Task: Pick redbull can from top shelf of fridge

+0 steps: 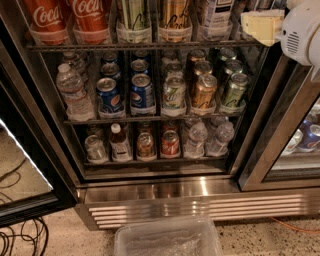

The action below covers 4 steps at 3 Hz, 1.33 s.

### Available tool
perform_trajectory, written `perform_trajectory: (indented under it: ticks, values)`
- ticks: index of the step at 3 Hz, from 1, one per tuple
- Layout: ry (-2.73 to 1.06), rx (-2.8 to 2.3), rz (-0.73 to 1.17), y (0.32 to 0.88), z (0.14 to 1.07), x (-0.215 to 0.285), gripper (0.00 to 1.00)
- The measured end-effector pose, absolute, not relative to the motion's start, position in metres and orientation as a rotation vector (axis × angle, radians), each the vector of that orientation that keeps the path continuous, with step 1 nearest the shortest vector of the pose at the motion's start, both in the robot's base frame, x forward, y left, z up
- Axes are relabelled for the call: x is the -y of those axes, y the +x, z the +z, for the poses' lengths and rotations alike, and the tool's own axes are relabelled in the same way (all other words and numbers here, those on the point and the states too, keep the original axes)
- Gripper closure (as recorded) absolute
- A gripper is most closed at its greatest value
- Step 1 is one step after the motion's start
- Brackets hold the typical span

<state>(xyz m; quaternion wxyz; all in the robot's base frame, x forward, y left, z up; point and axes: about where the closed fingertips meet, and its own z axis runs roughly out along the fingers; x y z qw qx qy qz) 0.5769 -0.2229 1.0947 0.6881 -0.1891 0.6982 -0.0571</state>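
**Figure. Gripper and target at the open fridge, single camera view.**

The gripper point(258, 25) was seen at the upper right corner of the view as a cream-coloured block carried on a white rounded arm housing point(300, 31). It was held at the height of the clear trays fronting the top shelf point(100, 46), before the right-hand edge of the fridge point(200, 189) opening. How far the gripper was opened could not be told. Nothing was seen to be held by it, and no contact with any can could be made out.

The redbull can point(215, 14) was located on the top shelf, in the tray just beside the gripper on the side nearer the picture's left. A narrow dark gap was seen between the two. The can was shown upright, with pale silver and blue panels. Its upper part was cut off by the top edge of the view, so the lid was not shown.

Further along the same shelf, two green-and-gold cans point(132, 15) and two red Coca-Cola cans point(47, 15) were ranged. On the rack below, blue Pepsi cans point(142, 91) were placed beside a water bottle point(74, 92). A clear plastic bin point(167, 240) was seen on the floor before the louvred steel grille point(200, 209).
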Motion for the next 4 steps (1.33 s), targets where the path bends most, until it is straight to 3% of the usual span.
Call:
perform_trajectory:
  ticks: [2,4]
  values:
    - [-0.346,-1.560,-0.183,0.572,1.084,0.251,0.33]
    - [-0.354,-1.534,-0.173,0.582,1.093,0.240,0.34]
